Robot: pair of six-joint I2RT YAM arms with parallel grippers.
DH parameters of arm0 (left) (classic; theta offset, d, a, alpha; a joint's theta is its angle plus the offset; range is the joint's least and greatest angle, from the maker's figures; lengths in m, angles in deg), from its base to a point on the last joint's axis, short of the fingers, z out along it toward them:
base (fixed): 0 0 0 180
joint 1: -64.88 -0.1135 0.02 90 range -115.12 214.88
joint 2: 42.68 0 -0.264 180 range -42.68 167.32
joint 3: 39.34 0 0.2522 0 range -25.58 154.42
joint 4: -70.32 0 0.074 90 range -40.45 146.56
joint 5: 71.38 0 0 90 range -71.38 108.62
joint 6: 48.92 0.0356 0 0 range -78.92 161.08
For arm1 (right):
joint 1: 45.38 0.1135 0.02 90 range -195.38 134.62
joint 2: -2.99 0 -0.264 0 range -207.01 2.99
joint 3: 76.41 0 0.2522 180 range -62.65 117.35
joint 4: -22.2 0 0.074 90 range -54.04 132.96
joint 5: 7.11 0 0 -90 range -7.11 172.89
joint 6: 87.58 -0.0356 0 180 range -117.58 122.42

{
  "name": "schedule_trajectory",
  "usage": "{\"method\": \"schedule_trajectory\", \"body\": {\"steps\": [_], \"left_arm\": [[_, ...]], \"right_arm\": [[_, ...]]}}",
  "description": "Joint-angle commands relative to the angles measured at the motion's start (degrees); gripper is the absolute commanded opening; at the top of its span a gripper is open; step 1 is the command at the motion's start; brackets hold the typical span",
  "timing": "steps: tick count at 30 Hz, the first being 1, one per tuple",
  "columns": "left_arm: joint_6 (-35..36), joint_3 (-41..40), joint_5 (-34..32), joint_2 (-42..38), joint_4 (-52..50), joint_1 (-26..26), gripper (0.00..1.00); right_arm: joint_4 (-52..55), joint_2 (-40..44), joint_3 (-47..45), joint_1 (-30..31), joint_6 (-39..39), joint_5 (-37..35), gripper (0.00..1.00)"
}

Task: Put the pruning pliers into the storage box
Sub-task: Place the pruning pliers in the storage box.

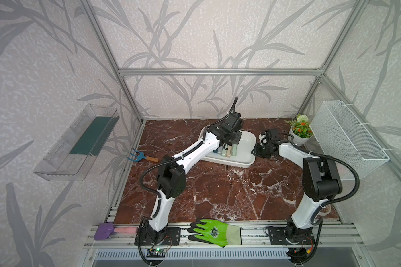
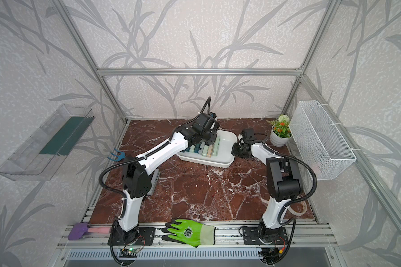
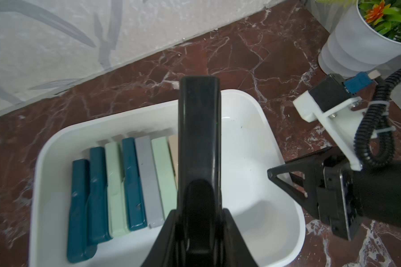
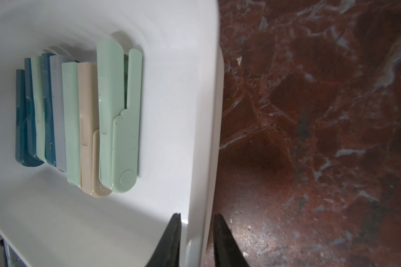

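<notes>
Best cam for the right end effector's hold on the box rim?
Right wrist view: the right end effector straddles the rim of the white box, one finger inside, one outside. Both top views show it at the box edge, contact unclear. Left wrist view shows it side-on.

surface: red marble tabletop (image 1: pixel 218 189) | lying on it: storage box (image 1: pixel 247 144); blue hand rake (image 1: pixel 141 157); flower pot (image 1: pixel 299 139)
</notes>
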Motion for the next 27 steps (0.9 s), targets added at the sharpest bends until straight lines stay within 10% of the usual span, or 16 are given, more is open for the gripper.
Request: {"method": "schedule_trajectory", "body": {"steps": [1,7,27], "left_arm": [[0.0,10.7,4.8,8.2,-5.8,-0.2,0.11],[-4.7,30.4,6.9,23.7,-12.6,-0.5,0.1],[-14.7,26.3,2.5,28.5,-9.0,1.6,0.08]], "right_arm": [[-1.1,0.9,-0.2,-0.1,-1.3,1.5,0.26],[-0.6,1.5,0.4,-0.1,-1.3,1.5,0.26],[-1.4,1.7,-0.4,-0.1,-2.1,0.9,0.26]]}}
